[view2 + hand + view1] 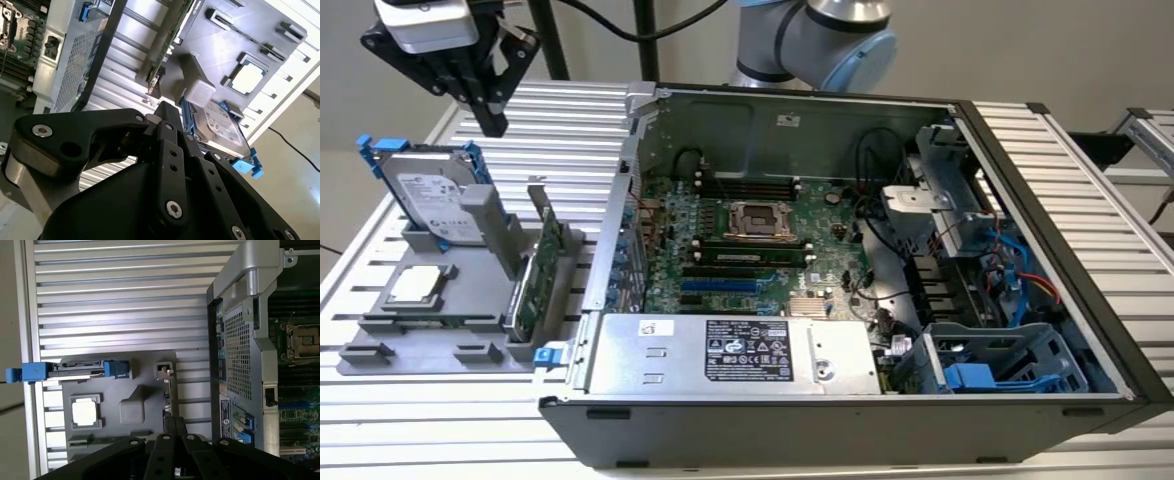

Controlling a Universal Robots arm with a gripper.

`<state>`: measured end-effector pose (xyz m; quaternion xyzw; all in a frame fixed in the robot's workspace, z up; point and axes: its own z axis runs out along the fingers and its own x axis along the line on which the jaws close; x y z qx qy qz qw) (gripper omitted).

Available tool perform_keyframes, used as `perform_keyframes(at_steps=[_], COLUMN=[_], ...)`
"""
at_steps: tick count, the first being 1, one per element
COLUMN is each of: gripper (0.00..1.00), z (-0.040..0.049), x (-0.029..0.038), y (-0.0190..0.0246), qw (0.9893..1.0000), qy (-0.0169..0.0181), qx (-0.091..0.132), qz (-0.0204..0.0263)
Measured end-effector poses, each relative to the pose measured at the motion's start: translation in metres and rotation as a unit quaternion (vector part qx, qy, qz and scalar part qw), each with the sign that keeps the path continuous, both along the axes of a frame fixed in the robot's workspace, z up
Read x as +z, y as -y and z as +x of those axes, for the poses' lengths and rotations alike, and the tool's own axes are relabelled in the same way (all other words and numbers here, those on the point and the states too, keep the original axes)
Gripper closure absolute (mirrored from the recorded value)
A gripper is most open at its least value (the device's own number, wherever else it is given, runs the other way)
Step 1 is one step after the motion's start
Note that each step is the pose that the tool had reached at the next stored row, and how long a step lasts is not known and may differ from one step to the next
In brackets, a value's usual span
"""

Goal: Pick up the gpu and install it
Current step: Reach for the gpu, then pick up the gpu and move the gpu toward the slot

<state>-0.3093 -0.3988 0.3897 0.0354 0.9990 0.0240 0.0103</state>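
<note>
Just one of each here: PC case (827, 432), graphics card (540, 275), hard drive (434, 195), CPU chip (418, 285), gray parts holder (414, 352).

An open computer case (827, 440) sat on a slatted metal table (440, 430), power supply (720, 350) at six o'clock from the motherboard (827, 215) in the exterior view. At the case's nine o'clock, a grey holder (420, 347) carried an upright blue-framed hard drive (434, 190) and, seemingly, a square processor chip (418, 285).

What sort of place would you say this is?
Probably a robotics lab bench for PC assembly: an open computer case sits on a slatted table, beside a grey tray holding the gpu and a hard drive, the robot's hand above.
</note>
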Motion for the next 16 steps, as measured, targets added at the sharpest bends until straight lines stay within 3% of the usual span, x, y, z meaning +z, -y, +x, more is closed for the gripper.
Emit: perform_keyframes(at_steps=[5,16], gripper=[1.00,1.00], z=[-0.0056,-0.0063], x=[-0.0002,-0.0001], y=[0.0000,0.0000], qw=[1.0000,1.0000], qy=[0.0000,0.0000], qx=[0.000,0.000], qz=[0.0001,0.0000])
